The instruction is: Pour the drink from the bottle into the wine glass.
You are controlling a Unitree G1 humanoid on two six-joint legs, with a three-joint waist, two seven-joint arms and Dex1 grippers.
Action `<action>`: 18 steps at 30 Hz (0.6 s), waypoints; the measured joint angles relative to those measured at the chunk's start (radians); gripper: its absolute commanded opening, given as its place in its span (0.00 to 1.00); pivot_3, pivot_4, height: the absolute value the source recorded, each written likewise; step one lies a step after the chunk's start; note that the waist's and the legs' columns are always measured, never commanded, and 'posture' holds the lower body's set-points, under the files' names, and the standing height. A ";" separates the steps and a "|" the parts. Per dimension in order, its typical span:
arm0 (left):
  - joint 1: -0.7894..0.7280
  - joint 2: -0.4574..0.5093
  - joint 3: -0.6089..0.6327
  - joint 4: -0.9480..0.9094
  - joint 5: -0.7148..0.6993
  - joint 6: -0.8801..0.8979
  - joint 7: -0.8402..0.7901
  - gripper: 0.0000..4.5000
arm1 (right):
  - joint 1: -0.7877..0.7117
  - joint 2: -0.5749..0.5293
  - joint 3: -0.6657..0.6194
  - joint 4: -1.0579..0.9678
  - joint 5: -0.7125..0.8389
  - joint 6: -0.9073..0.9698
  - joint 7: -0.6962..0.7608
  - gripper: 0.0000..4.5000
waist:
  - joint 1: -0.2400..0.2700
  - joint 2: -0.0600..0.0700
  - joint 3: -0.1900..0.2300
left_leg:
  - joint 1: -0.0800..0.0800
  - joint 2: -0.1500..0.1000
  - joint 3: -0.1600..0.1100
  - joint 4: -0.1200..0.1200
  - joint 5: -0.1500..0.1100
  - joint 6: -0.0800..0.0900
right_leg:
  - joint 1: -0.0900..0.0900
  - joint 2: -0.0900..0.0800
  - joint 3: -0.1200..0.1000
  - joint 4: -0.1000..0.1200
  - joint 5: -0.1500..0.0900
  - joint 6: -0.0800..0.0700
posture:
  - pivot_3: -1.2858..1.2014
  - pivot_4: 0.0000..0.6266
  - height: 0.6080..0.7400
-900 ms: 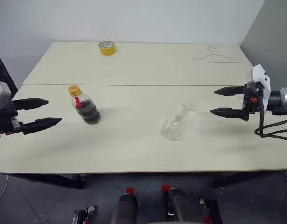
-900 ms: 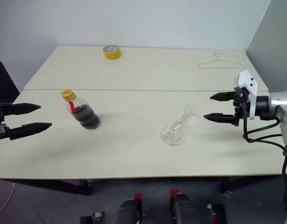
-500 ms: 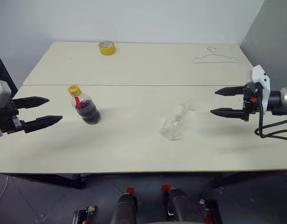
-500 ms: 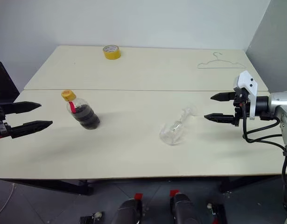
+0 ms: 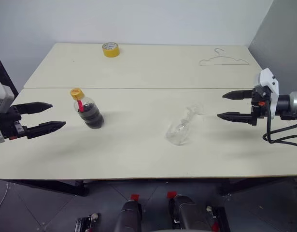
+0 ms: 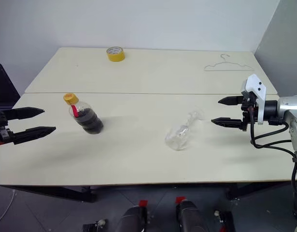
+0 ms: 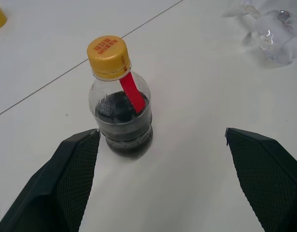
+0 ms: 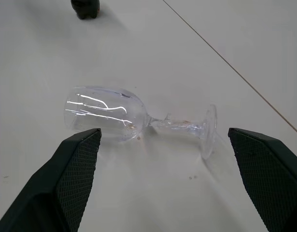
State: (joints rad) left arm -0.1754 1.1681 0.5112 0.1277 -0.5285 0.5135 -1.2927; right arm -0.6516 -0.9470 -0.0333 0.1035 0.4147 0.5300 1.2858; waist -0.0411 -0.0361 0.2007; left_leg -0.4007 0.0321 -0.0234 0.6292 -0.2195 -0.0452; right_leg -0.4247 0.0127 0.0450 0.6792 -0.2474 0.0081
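Nothing is shifting on the pale worktop [image 5: 138,154], both grippers' jaws staying apart. Yellow tape [image 5: 110,49] and a wire hanger [image 5: 223,59] are lying near the white wall [image 5: 138,19].

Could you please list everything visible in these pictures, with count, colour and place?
bottle: one, clear with yellow cap and dark drink, upright on the table's left.
wine glass: one, clear, lying on its side right of centre.
tape roll: one, yellow, far edge.
hanger: one, pale wire, far right.
table: one, cream.
left pincer: one, black, open, left of the bottle.
right pincer: one, black, open, right of the glass.
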 measured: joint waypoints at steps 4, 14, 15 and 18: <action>-0.001 -0.012 -0.007 0.000 0.000 0.000 0.015 0.96 | -0.001 0.003 0.000 0.000 0.000 0.000 0.000 1.00 | 0.000 0.000 0.000 | 0.000 0.000 0.000 0.000 0.000 0.000 | 0.000 0.000 0.000 0.000 0.000 0.001 | 0.52 0.24 1.00; -0.005 -0.135 -0.003 0.028 0.027 -0.049 0.182 0.96 | -0.005 0.035 0.018 -0.038 0.007 0.010 0.001 1.00 | 0.000 0.000 0.000 | 0.000 0.000 0.000 0.001 0.000 0.000 | 0.001 0.000 0.000 0.001 0.002 0.003 | 0.52 0.24 1.00; 0.006 -0.155 -0.002 0.016 0.027 -0.055 0.203 0.96 | -0.005 0.045 0.019 -0.062 0.014 0.021 0.000 1.00 | 0.000 0.000 0.000 | 0.000 0.000 0.000 0.001 0.000 0.000 | 0.001 0.000 0.000 0.001 0.002 0.003 | 0.52 0.24 1.00; 0.042 -0.218 -0.001 -0.031 0.024 -0.060 0.259 0.96 | -0.005 0.076 0.028 -0.144 0.047 0.059 -0.007 1.00 | 0.000 0.000 0.000 | 0.000 0.000 -0.001 0.001 0.000 0.000 | 0.001 0.000 0.000 0.001 0.002 0.003 | 0.52 0.24 1.00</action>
State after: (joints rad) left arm -0.1337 0.9503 0.5102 0.0962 -0.5044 0.4531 -1.0333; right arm -0.6567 -0.8705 -0.0054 -0.0403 0.4618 0.5887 1.2790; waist -0.0411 -0.0365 0.2005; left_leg -0.4006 0.0324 -0.0243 0.6298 -0.2195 -0.0453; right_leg -0.4239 0.0129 0.0449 0.6798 -0.2456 0.0110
